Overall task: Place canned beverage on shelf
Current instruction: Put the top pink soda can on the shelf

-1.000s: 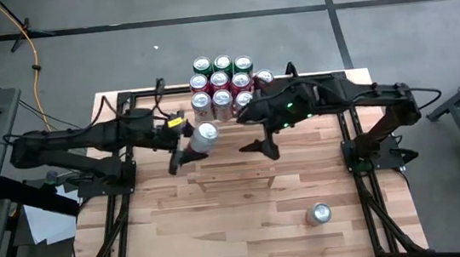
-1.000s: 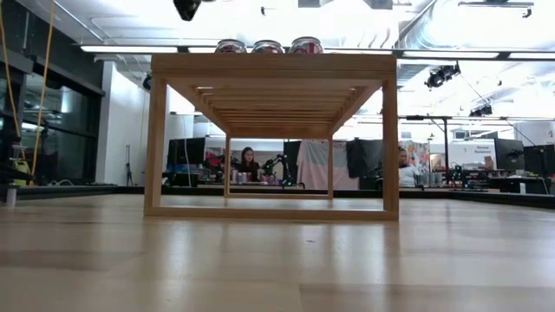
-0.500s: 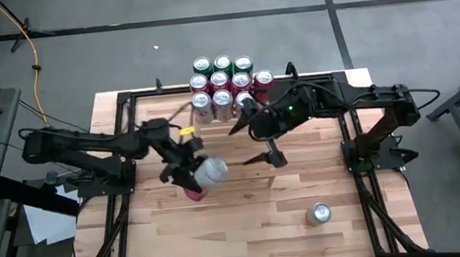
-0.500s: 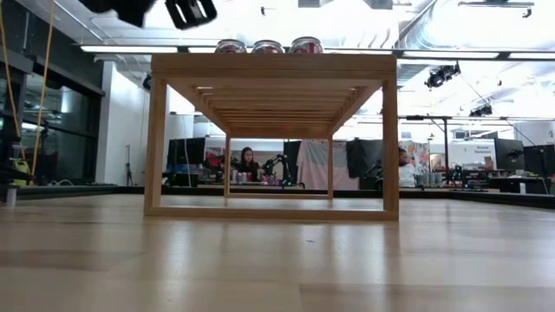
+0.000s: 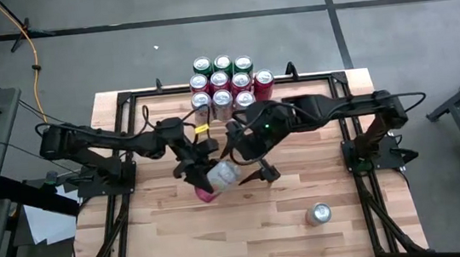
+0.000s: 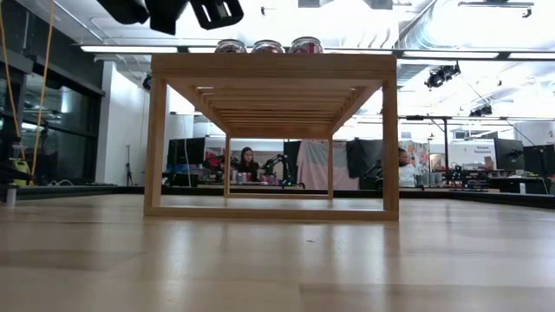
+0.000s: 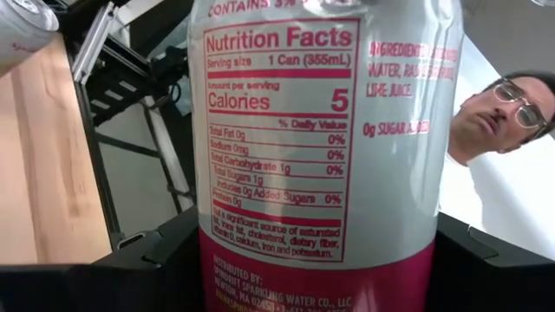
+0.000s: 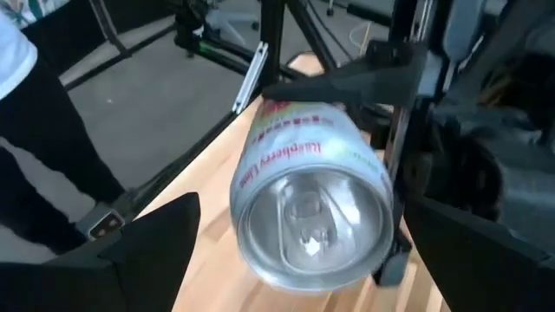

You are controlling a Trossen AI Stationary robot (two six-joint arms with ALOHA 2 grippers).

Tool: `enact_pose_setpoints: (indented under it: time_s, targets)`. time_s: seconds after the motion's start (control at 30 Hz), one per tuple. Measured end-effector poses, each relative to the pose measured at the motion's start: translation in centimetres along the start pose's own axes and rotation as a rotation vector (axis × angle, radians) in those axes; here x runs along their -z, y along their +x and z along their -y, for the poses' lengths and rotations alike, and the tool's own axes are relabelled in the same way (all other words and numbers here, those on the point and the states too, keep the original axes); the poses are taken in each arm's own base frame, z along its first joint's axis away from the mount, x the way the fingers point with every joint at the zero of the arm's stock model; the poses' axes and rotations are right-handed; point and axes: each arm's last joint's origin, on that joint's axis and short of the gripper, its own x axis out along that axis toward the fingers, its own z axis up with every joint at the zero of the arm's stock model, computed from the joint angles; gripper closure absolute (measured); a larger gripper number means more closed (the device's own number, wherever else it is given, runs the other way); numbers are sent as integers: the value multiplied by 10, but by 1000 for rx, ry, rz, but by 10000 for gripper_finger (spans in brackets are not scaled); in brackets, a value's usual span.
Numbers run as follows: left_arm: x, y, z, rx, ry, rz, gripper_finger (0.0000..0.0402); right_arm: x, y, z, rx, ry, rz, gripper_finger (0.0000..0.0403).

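Note:
My left gripper is shut on a silver and pink can, held tilted in the air over the middle of the table. The can's label fills the left wrist view. My right gripper is open. Its fingers stand on either side of the can's top end without touching it. The wooden slatted shelf stands on its legs on the tabletop. Several cans stand upright on its top, toward the far end, and some show in the low view. My left gripper pinches the can's side wall between its two fingers, at the pink lower part of the body. The fingers come from the table's left side and lie across the can. The can is lifted clear and tilted, its top turned toward my right gripper.
One more can stands upright on the tabletop near the right front. Dark arm frames stand at both sides of the table. A person shows beyond the table in the left wrist view. Dark gripper parts show at the low view's top left.
My left gripper has carried the can toward the table's near edge and a little to the right, and has tipped it from upright to slanting. My right gripper has moved left and toward the near edge, up to the can's top, and stays open.

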Motion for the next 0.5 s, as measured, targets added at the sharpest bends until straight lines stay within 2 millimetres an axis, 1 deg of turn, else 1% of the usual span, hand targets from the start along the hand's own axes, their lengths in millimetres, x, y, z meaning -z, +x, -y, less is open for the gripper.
enact_pose_setpoints:
  time_s: [0.17,0.33,0.4,0.5]
  targets:
    - [-3,-5,-1,-8,5,15,127,1,10,3,0,-52,12,13]
    - [-7,-10,-3,-19,11,28,127,2,13,5,-2,-64,14,17]
    - [-8,-12,-4,-22,11,32,127,2,15,5,-2,-63,12,25]
    - [-8,-13,-4,-24,24,34,127,2,17,6,2,-64,13,46]
